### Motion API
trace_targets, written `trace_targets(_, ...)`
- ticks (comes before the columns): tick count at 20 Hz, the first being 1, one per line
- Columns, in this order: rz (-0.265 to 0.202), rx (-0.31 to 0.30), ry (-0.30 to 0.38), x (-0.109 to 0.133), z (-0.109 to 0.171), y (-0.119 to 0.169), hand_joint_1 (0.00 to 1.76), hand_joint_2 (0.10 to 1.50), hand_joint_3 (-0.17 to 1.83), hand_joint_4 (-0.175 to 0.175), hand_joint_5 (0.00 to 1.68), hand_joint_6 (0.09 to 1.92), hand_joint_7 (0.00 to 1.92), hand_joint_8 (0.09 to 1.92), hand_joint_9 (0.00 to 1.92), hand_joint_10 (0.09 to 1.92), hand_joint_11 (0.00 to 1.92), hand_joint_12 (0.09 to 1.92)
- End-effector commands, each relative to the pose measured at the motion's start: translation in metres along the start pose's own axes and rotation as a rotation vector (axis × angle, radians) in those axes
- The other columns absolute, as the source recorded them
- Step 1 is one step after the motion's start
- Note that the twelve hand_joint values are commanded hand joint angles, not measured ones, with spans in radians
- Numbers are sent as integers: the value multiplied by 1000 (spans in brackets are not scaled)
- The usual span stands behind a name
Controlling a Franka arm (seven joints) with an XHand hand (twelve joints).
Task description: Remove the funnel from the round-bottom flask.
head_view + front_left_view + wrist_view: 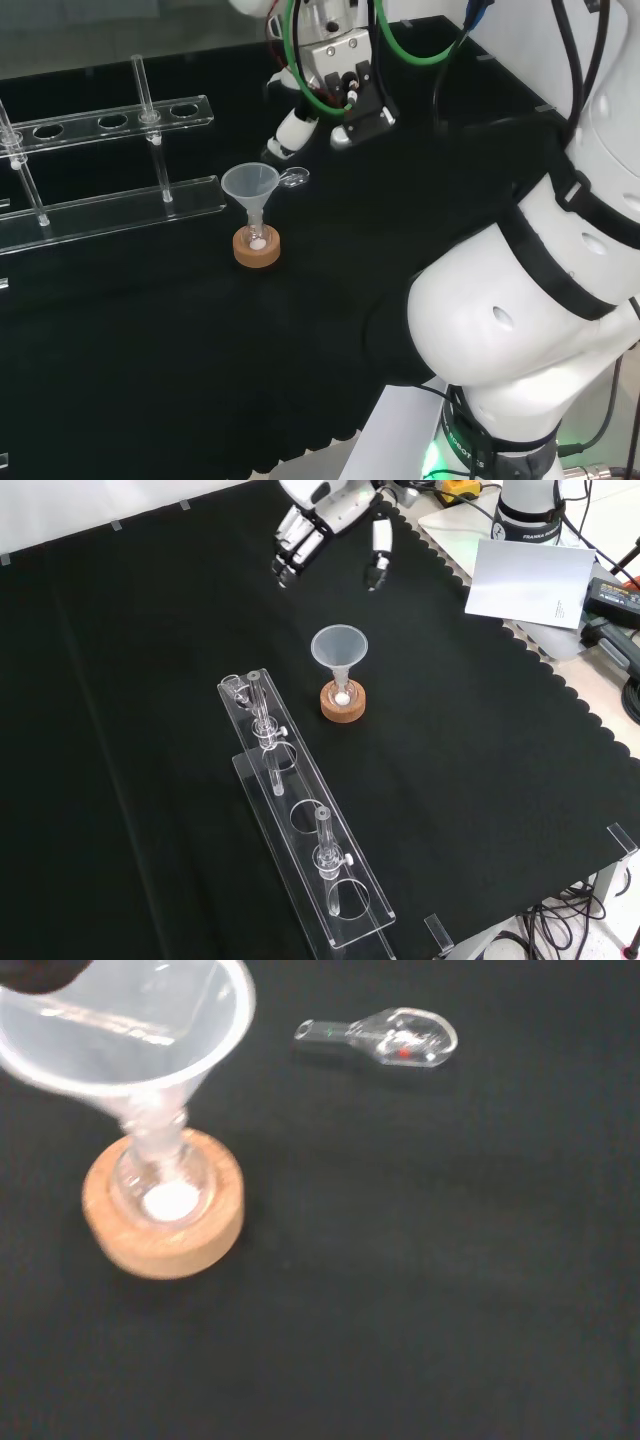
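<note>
The fingers [290,555] hang relaxed and apart, holding nothing, on the hand [325,510] above the far side of the counter [480,740] in the front view. The funnel [339,647] stands upright, nearer than them, stem down in the round-bottom flask [342,693] on its cork ring [343,708]. A small glass scoop [293,179] lies left of the funnel; the clear rack [300,820] stands nearer still.

Clear acrylic test-tube rack [300,825] lies on black cloth [130,730], long axis running diagonally in front view, round holes along top shelf. Glass tubes [262,715] stand upright in rack. Small clear glass weighing scoop [385,1037] lies flat on cloth, apart from rack, red fleck visible inside. White paper sheet [528,580] rests past cloth's scalloped edge at front view's upper right, beside cables [615,585].
</note>
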State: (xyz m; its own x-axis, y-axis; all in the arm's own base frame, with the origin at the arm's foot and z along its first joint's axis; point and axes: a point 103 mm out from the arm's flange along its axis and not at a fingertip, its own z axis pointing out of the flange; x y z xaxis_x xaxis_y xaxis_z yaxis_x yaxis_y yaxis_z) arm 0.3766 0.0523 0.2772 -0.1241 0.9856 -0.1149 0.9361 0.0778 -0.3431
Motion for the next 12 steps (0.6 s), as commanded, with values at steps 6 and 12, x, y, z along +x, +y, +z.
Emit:
trace_targets(6, -1, 83, -66, 39, 9, -3, 555, 690, 287, 24, 70, 87, 0, 359, 194, 718, 323, 1407)
trace_targets(12, 1, 125, -109, 51, 15, 11, 542, 697, 234, 39, 23, 87, 0, 249, 131, 768, 334, 1425)
